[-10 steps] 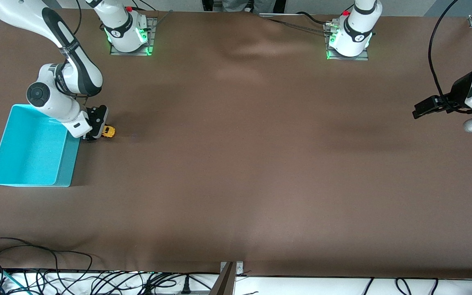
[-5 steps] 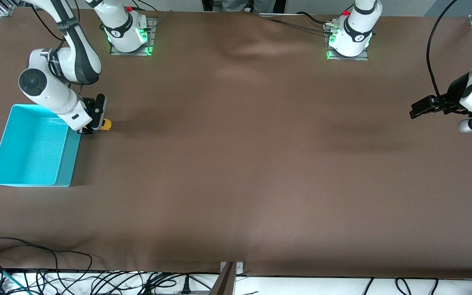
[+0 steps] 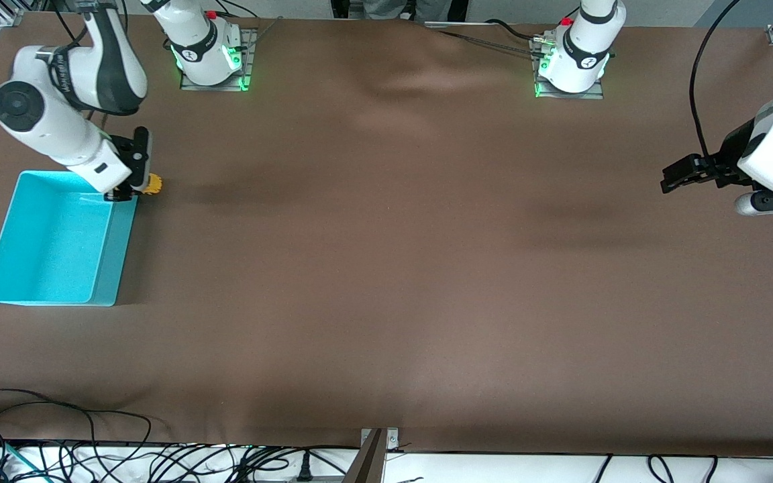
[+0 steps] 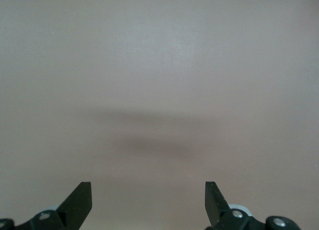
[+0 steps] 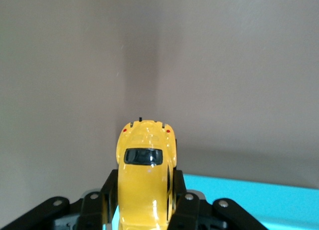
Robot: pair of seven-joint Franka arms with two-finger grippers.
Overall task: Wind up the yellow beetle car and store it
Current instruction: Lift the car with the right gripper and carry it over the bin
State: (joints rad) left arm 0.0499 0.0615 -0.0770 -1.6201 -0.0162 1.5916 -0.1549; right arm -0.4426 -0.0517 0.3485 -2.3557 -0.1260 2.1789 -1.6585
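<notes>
1. The right gripper [image 3: 133,191] had its 2 fingers closed on the flanks of the yellow beetle car [image 3: 151,184]; the right wrist view showed the car [image 5: 145,182] pinched between the black pads, roof up and lengthwise along the fingers.

2. The car was off the brown table [image 3: 386,268], carried over the corner of the turquoise bin [image 3: 51,241] that lies toward the robots' bases, just at the wall facing the middle of the table. A strip of the bin's rim [image 5: 249,197] showed under the car in the right wrist view.

3. The step in hand looked like the storing part: the toy was gripped and lifted beside the bin rather than rolled on the table. Whether it had been wound could not be told from these views.

4. The next move called for shifting the car a little more over the bin's open floor, clear of the rim, lowering it, and then spreading the fingers so it dropped inside rather than onto the wall.

5. The left gripper [image 3: 678,176] waited over bare table at the left arm's end, well apart from the bin; its fingers [image 4: 79,202] stood wide apart with nothing between them.
</notes>
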